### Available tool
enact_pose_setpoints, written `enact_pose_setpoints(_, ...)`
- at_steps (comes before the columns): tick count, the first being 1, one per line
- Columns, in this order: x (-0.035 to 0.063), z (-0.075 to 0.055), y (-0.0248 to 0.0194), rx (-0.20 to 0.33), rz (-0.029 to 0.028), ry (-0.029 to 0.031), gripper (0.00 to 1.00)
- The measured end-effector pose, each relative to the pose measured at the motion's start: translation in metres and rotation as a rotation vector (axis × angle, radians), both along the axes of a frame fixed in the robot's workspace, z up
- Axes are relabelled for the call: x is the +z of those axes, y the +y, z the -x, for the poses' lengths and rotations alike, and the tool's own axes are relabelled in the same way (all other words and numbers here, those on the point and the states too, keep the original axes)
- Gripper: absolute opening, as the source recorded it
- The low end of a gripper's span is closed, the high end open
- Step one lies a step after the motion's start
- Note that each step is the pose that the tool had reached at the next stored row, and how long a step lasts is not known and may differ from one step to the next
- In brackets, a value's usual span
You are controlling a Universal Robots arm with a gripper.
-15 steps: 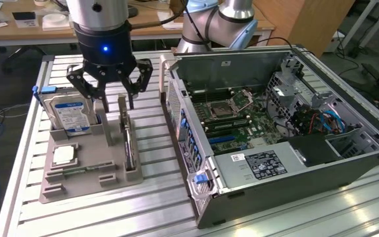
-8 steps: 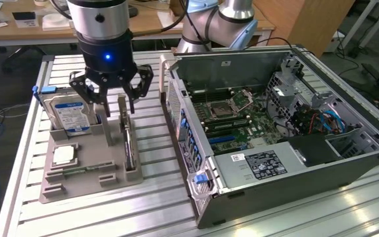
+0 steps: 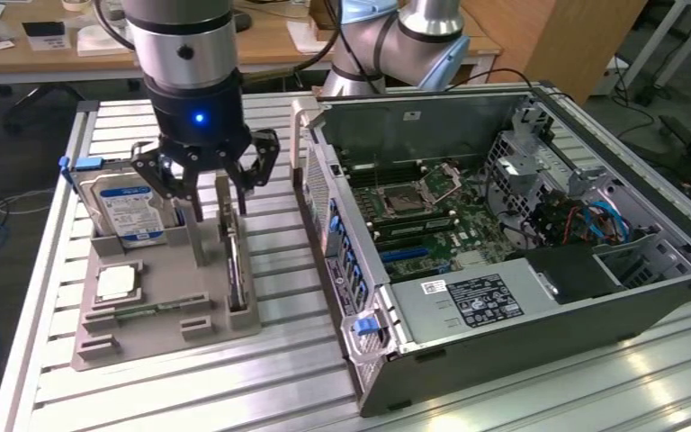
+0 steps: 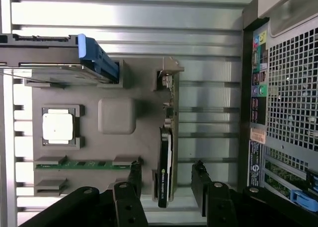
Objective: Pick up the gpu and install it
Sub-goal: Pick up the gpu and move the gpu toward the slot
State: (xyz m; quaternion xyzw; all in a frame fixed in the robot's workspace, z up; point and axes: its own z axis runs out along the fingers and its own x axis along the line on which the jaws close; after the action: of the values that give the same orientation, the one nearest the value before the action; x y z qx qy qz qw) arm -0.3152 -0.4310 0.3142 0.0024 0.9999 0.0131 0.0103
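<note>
The gpu (image 4: pixel 165 162) is a thin dark card standing on edge in a slot of the grey holder block (image 4: pixel 117 115). In the exterior view the gpu (image 3: pixel 237 265) rises from the holder block's (image 3: pixel 166 315) side nearest the computer case. My gripper (image 3: pixel 219 209) hangs just above the card's far end, open. In the wrist view my gripper (image 4: pixel 166 176) straddles the card. One finger (image 4: pixel 134 175) is on each side of it, with a gap to the card on both. Nothing is held.
The silver hard drive (image 3: pixel 130 211) with its blue tab stands in the holder's far end. A square processor chip (image 3: pixel 118 283) and a green memory stick (image 4: pixel 84 164) also sit in the holder. The open computer case (image 3: pixel 502 225) lies at the exterior view's right, motherboard (image 3: pixel 424 211) exposed.
</note>
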Motion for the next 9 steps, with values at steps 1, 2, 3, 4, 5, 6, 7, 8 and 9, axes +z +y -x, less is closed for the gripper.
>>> enact_pose_setpoints(1, -0.0018, 0.000, 0.0000, 0.000, 0.0000, 0.0000, 0.53)
enact_pose_setpoints(2, -0.0036, 0.000, 0.0000, 0.000, 0.0000, 0.0000, 0.53)
enact_pose_setpoints(3, -0.0055, 0.000, -0.0001, 0.000, 0.0001, 0.0001, 0.53)
enact_pose_setpoints(4, -0.0073, 0.000, -0.0002, 0.001, 0.0000, 0.0000, 0.53)
enact_pose_setpoints(5, -0.0091, 0.000, -0.0003, 0.001, -0.0001, 0.0000, 0.53)
enact_pose_setpoints(6, -0.0109, 0.000, -0.0003, 0.001, 0.0000, 0.0000, 0.53)
enact_pose_setpoints(7, -0.0127, 0.000, -0.0003, 0.001, 0.0000, 0.0000, 0.53)
enact_pose_setpoints(8, -0.0145, 0.000, -0.0004, 0.001, 0.0000, 0.0000, 0.53)
enact_pose_setpoints(9, -0.0165, 0.000, -0.0004, 0.001, -0.0001, -0.0001, 0.53)
